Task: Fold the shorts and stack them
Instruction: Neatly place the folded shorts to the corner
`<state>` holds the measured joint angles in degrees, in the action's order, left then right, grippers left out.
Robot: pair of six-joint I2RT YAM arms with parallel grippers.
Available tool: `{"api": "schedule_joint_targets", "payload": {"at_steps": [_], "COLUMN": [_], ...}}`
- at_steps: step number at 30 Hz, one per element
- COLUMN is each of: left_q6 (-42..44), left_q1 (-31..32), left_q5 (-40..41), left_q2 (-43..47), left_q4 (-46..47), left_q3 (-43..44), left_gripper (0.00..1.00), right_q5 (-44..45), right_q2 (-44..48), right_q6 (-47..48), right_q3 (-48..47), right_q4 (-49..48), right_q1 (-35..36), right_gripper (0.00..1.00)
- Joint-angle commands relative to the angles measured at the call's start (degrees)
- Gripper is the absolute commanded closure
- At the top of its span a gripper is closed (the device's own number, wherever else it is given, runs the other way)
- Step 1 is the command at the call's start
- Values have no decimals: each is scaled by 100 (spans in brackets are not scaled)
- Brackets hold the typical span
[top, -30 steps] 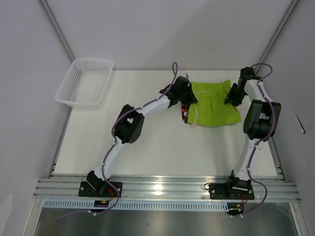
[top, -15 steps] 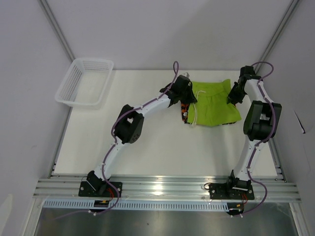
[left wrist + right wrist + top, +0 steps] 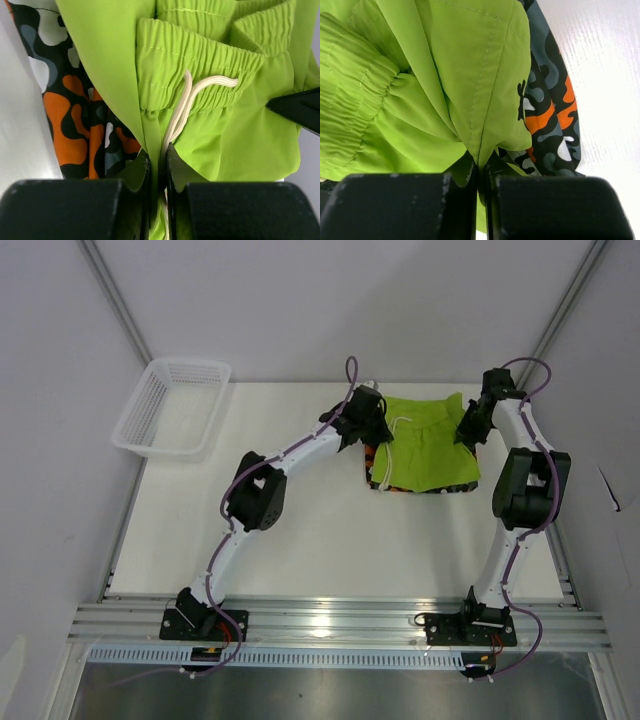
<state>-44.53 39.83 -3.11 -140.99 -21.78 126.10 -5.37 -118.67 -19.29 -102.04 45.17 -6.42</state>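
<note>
The lime green shorts (image 3: 428,445) lie on top of the camo shorts (image 3: 374,459), whose orange, black and grey print shows at the left and bottom edges. My left gripper (image 3: 372,430) is shut on the green shorts' left edge by the white drawstring (image 3: 181,107). The left wrist view shows the green waistband (image 3: 200,65) and the camo print (image 3: 70,125) underneath. My right gripper (image 3: 468,428) is shut on the green shorts' right edge; the right wrist view shows green fabric (image 3: 435,90) pinched between the jaws, with the camo shorts (image 3: 550,115) below.
A white plastic mesh basket (image 3: 172,406) stands at the table's far left corner. The white table (image 3: 300,530) has metal rails along its near edge. Grey walls close in the back and sides.
Both grippers have moved toward the back of the table, dragging the green shorts with them. The green pair now sits more squarely over the camo pair.
</note>
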Motion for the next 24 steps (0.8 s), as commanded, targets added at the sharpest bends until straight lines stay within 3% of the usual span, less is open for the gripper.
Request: {"api": "schedule_joint_targets", "payload": {"at_steps": [1,5,7,9,10,11,13,19,24], "left_q6": [24,-64,-99,-108,-99,-82,-12,190,497], "left_q1": [-125,-204,-239,-257,-257,-257,-257,-266,-283], "left_q5": [31,30,-14,-31,-31,-40,-66,30,284], "left_q2": [388,282,300,379,396,397,379,616,1467], "left_q4": [-28,-177,-195,-178,-186,-212,-317,-529,-564], "left_q3": [54,-77,-261,-367,-367,-341,-236,-156,-551], "left_gripper": [99,94,87,60,49,29,3,1,1], "right_q5": [202,719,1028,1177,1256,1318,1459,1521,681], "right_q2": [-182,-393,-402,-332,-288,-210,-95,660,1293], "right_q6": [4,-49,-119,-154,-172,-189,-215,-172,-31], "right_q3": [-141,-246,-325,-334,-360,-387,-439,-238,244], "right_q4": [1,202,264,291,291,343,396,247,-376], "right_q1": [-53,-62,-88,-97,-105,-97,-97,26,202], "right_gripper": [95,55,48,37,36,35,35,34,37]}}
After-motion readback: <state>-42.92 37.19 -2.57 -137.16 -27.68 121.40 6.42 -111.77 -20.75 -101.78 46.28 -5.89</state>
